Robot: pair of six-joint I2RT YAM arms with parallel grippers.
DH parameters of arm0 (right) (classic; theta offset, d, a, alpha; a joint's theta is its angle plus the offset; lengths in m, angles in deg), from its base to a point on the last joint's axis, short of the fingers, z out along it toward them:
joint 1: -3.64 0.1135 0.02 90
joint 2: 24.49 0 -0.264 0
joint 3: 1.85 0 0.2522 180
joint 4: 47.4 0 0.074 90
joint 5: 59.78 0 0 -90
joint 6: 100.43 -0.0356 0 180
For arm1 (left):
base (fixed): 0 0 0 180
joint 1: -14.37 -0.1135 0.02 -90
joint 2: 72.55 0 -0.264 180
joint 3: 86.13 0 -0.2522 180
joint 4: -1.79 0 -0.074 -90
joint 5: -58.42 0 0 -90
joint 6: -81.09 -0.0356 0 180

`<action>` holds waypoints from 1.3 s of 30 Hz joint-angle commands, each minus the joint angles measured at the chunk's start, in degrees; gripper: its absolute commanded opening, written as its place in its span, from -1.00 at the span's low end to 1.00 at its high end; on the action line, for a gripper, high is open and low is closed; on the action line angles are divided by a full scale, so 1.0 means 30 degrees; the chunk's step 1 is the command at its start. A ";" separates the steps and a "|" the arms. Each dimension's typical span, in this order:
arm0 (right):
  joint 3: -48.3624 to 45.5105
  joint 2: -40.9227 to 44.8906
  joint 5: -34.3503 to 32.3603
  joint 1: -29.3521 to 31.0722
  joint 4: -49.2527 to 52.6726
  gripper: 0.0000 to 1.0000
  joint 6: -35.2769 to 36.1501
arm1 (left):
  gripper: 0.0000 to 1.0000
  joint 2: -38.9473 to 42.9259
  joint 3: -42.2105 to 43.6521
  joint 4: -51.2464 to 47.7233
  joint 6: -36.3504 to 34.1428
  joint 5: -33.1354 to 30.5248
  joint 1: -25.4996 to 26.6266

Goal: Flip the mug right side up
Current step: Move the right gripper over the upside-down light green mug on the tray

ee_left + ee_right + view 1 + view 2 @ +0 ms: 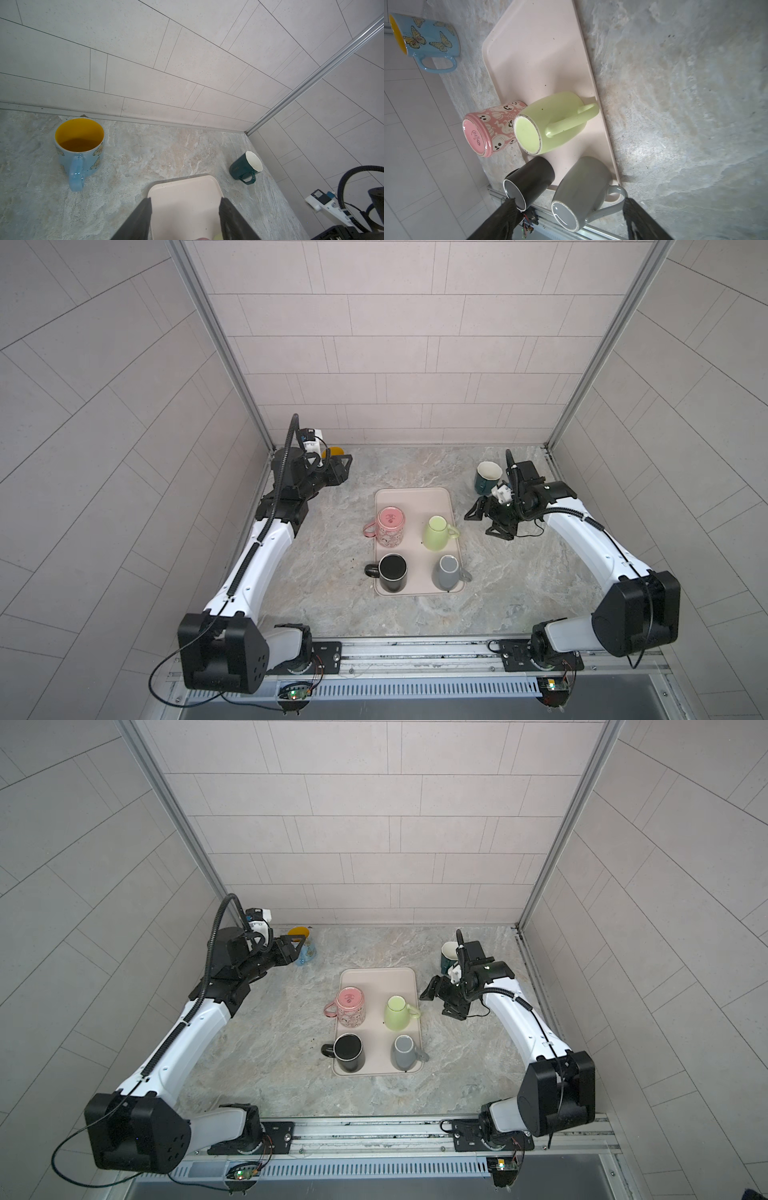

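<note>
Green mug stands bottom-up at the tray's right edge — handle toward the nearer right claw, apart and empty, like left claw.

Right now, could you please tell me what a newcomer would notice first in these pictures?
The pale pink tray in the middle carries four mugs, and the pink mug, green mug and grey mug stand base up. A blue butterfly mug stands upright in the far left corner, and a dark teal mug stands upright at far right.
</note>
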 commanded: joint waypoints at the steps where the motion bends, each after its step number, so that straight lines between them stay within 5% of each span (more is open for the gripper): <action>1: -0.0247 -0.0686 0.2246 -0.0245 -0.0695 0.62 -0.2438 | 0.19 0.0261 -0.0552 -0.0193 -0.0017 0.0337 -0.0154; 15: -0.3703 -0.1856 0.4784 -0.0539 -0.7607 0.45 -1.0217 | 0.24 -0.0356 -0.0810 -0.0223 0.0160 0.0614 -0.0280; 34: -0.4994 -0.4145 0.4849 -0.0547 -1.2757 0.35 -1.5014 | 0.25 -0.0350 -0.0560 0.0465 0.1057 0.0731 -0.0403; 39: -0.4980 -0.4341 0.4983 -0.0521 -1.2832 0.17 -1.5234 | 0.25 -0.0159 -0.0347 0.1058 0.1629 0.0830 -0.0480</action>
